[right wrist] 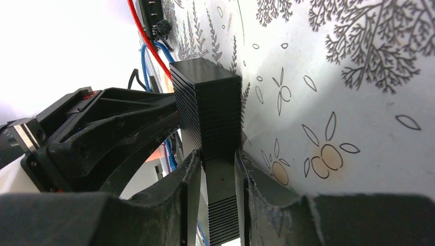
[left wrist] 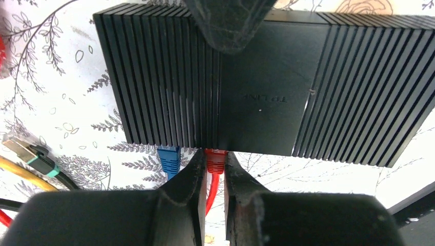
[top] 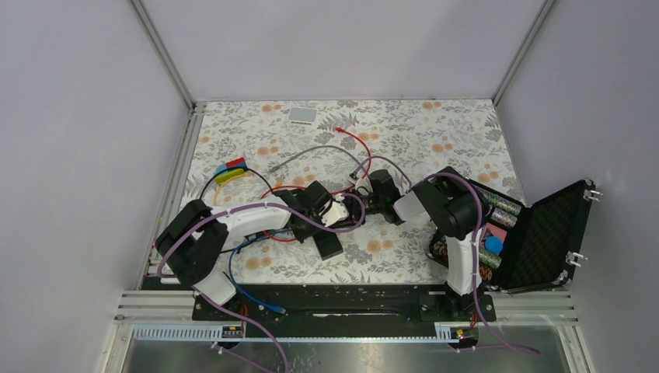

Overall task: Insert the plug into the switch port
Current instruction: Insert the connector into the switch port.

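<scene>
The red plug [left wrist: 216, 162] is pinched in the left gripper [left wrist: 214, 156] against the ribbed black switch [left wrist: 154, 82], which is clamped by the right gripper [right wrist: 217, 158].

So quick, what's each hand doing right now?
Left hand: closed on the red plug.
Right hand: closed on the black switch.

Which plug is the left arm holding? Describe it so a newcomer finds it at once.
Find the flat black ribbed box on the floral tabletop. Two plugs sit side by side at its edge nearest the left wrist camera; the one meant is the red plastic plug, pinched between the left arm's black fingers. Its neighbour, the blue plug, stands free of the fingers.
</scene>
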You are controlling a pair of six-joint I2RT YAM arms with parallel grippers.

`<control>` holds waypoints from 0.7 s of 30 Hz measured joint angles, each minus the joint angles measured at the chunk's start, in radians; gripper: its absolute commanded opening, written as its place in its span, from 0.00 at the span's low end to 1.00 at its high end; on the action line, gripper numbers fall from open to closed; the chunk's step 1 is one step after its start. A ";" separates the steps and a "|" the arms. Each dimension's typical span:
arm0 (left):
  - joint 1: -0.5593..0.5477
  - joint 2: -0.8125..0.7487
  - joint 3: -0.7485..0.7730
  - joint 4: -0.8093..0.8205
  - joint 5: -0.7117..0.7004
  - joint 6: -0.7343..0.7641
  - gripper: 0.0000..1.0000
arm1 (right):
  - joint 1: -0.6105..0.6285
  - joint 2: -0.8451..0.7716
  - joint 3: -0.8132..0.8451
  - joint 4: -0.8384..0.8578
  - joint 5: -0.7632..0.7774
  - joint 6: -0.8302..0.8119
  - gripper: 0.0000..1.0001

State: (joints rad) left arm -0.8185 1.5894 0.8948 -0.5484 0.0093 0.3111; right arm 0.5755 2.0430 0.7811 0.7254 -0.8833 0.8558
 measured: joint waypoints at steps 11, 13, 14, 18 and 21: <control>-0.003 -0.018 -0.025 0.037 0.013 0.095 0.00 | 0.011 -0.053 0.006 -0.113 0.061 -0.034 0.33; 0.005 -0.023 -0.035 0.061 0.020 0.045 0.00 | 0.012 -0.066 0.006 -0.135 0.080 -0.036 0.32; 0.010 -0.024 -0.037 0.071 0.025 0.013 0.00 | 0.012 -0.072 0.005 -0.139 0.092 -0.036 0.32; 0.011 -0.018 -0.037 0.093 0.026 -0.078 0.00 | 0.012 -0.088 -0.013 -0.112 0.141 -0.026 0.31; -0.004 -0.001 -0.017 0.074 0.007 -0.080 0.00 | 0.012 -0.088 -0.030 -0.077 0.153 -0.008 0.31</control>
State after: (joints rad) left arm -0.8223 1.5887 0.8776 -0.4744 0.0166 0.2306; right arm 0.5873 1.9553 0.7513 0.6487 -0.7307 0.8478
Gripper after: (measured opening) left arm 0.124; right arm 0.345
